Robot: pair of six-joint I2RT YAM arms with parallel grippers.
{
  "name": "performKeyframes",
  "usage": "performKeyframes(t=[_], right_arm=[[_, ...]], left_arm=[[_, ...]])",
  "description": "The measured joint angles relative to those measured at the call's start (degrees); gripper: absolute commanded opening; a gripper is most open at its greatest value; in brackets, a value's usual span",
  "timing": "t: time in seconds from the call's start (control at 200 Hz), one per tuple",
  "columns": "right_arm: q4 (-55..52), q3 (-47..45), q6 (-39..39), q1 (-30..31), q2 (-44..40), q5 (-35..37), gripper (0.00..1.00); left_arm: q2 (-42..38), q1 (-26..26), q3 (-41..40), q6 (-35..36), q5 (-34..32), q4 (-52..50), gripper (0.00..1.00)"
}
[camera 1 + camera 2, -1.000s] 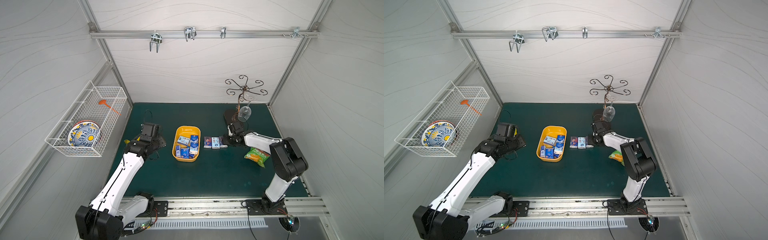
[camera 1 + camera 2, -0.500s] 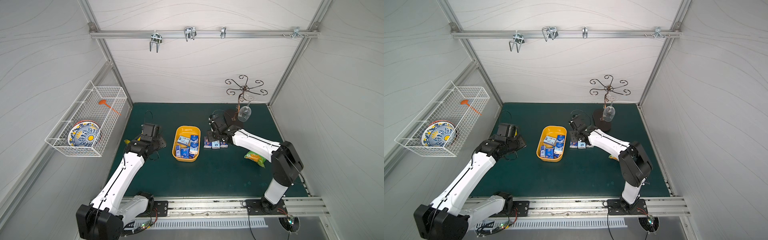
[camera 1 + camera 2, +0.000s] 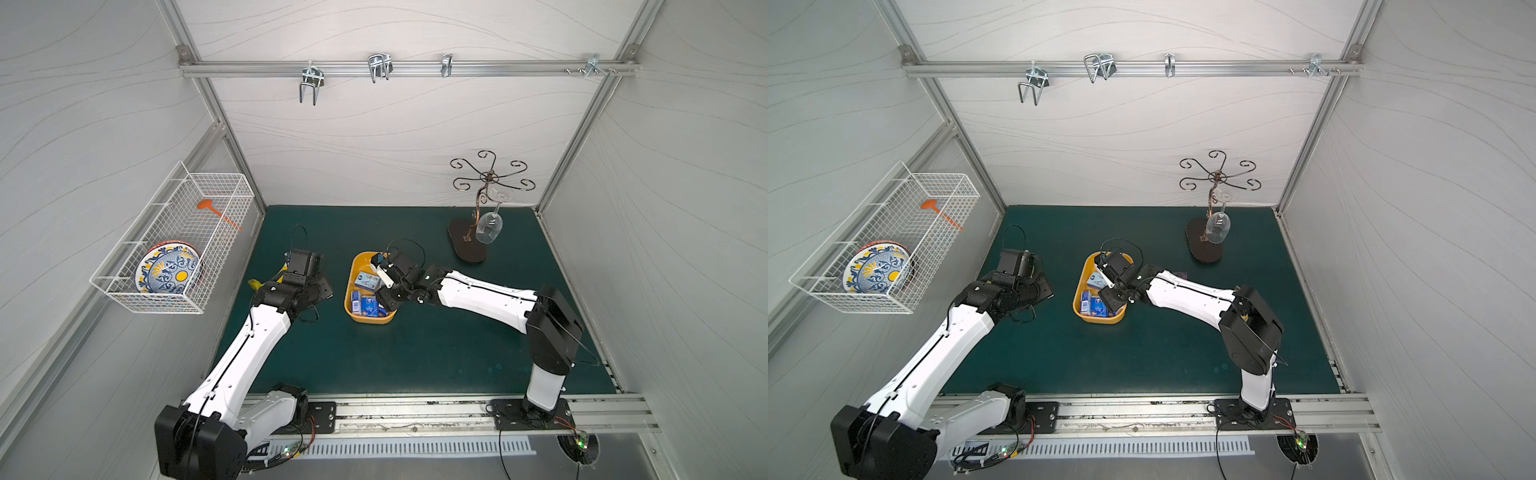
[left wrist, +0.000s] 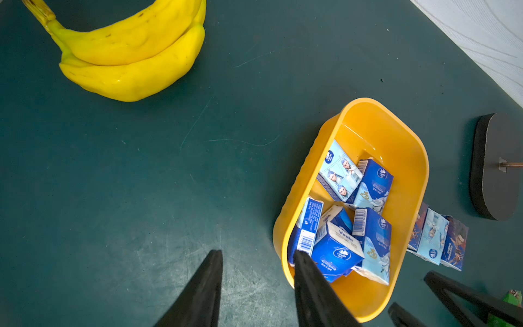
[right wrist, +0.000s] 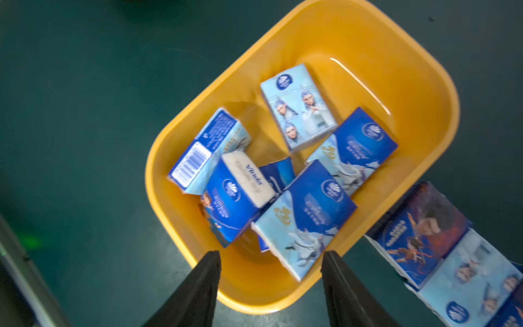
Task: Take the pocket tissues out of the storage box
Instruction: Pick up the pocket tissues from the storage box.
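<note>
Right gripper (image 5: pixel 271 252): jaws apart, empty, over storage box (image 5: pixel 396 56)
Left gripper (image 4: pixel 257 252): narrowly parted, empty
Pocket tissues (image 5: pixel 300 107): six inside, three outside

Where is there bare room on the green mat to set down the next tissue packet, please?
Free: the wide front of the green mat, between the yellow-orange plastic tub and the metal rail; also the stretch between tub and yellow bananas. Crowded: beside the tub, where three blue printed tissue packets lie near the black stand base.

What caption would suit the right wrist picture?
Open right hand poised above the storage box, pocket tissues jumbled inside.
</note>
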Motion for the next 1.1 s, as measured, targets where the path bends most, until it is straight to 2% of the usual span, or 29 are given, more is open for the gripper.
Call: performKeyframes(t=[0.155,0.355,0.83,1.101], right_arm=[[0.63,0.09,-1.88,-0.04,1.53,-4.61,0.65],[1.09,0.74,-4.13,-0.07,6.12,-7.26,0.65],[2.34,6.91,-5.09,-0.48,11.54,-8.55,0.65],[3.32,7.17,-3.61,-1.46,13.62,-8.57,0.65]], left_arm=[[0.13,0.0,0.02,-0.15,0.02,0.02,0.45],[0.33,0.0,0.02,-0.42,0.09,0.42,0.45],[0.46,0.0,0.02,-0.42,0.24,0.42,0.45],[0.46,0.0,0.02,-0.42,0.26,0.42,0.45]])
